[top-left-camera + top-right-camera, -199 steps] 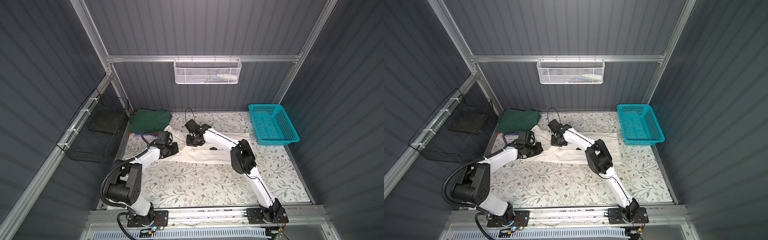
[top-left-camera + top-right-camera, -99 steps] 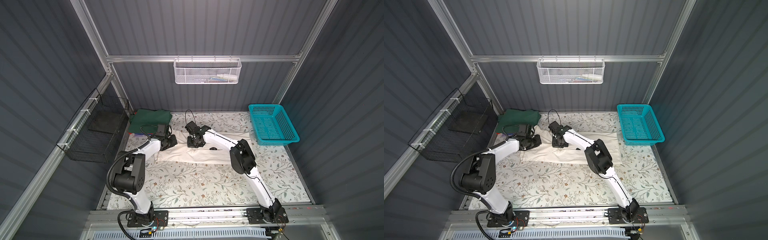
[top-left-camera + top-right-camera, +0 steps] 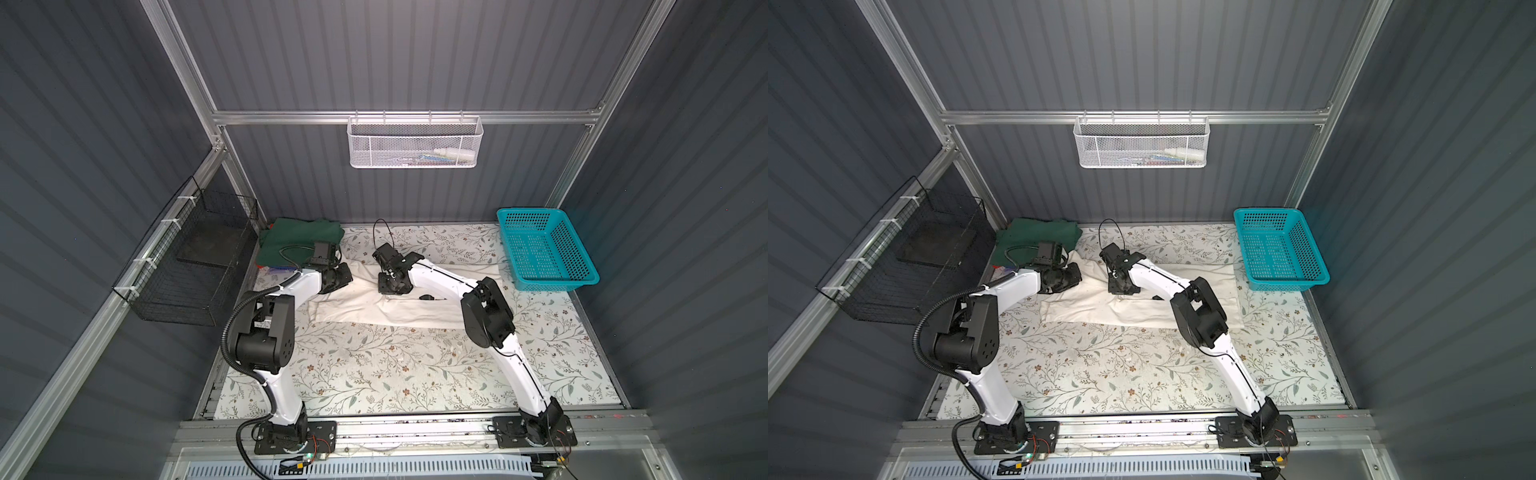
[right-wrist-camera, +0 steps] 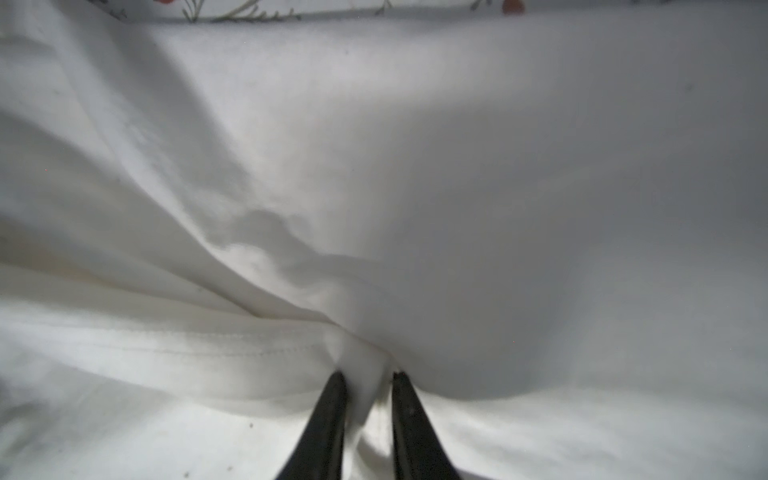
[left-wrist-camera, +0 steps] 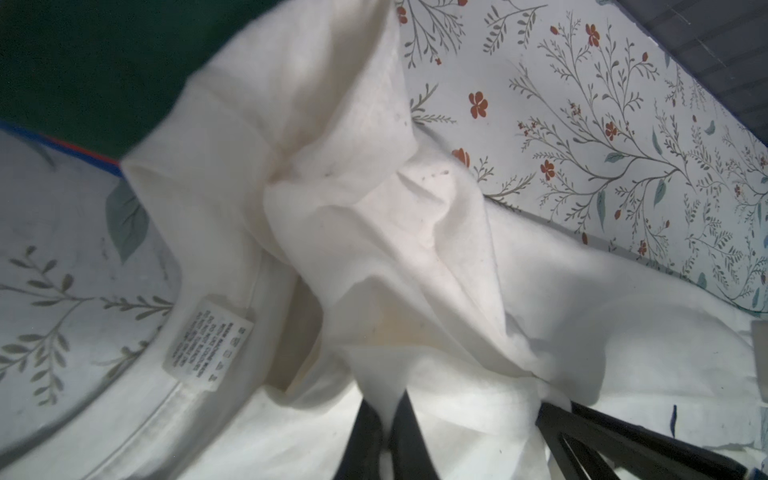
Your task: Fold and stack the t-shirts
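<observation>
Green t-shirt [image 3: 299, 241], folded, is seen at ten o'clock on the table [image 3: 374, 374]. Beside it the left gripper [image 5: 384, 409] is clamped on a bunched edge of the white t-shirt [image 3: 361, 309], which is spread across twelve o'clock. The right gripper [image 4: 368, 380] is set on a fold, jaws slightly parted; a grip cannot be told. A teal basket [image 3: 557, 284] is placed at two o'clock

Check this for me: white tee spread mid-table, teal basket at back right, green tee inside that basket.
Wrong on the green tee: both top views show it at the table's back left, not in the teal basket. The white tee and basket placement stand.
</observation>
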Controlling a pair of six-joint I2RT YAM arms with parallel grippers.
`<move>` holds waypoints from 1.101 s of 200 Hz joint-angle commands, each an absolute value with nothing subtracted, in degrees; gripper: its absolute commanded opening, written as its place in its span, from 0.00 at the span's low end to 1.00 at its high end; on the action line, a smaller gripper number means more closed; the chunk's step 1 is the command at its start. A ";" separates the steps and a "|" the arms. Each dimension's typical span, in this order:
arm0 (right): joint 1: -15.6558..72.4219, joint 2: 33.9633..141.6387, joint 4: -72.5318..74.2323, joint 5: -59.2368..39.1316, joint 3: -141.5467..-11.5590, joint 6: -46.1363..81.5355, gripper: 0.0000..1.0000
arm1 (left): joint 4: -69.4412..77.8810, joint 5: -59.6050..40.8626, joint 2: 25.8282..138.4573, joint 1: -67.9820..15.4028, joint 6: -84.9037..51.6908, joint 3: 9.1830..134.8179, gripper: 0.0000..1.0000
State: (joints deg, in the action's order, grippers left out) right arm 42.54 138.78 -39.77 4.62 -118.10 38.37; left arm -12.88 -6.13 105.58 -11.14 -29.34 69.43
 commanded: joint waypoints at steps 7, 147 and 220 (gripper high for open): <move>41.34 135.98 -38.71 6.10 -117.33 36.93 0.32 | -13.07 -7.41 105.80 -10.63 -30.17 71.54 0.20; 36.14 115.68 -37.62 15.57 -95.85 31.20 0.99 | -15.08 0.17 93.61 -14.63 -25.54 69.44 1.00; 24.55 103.20 -32.60 12.71 -71.35 30.64 0.87 | -13.72 0.97 93.27 -22.56 -28.18 60.26 1.00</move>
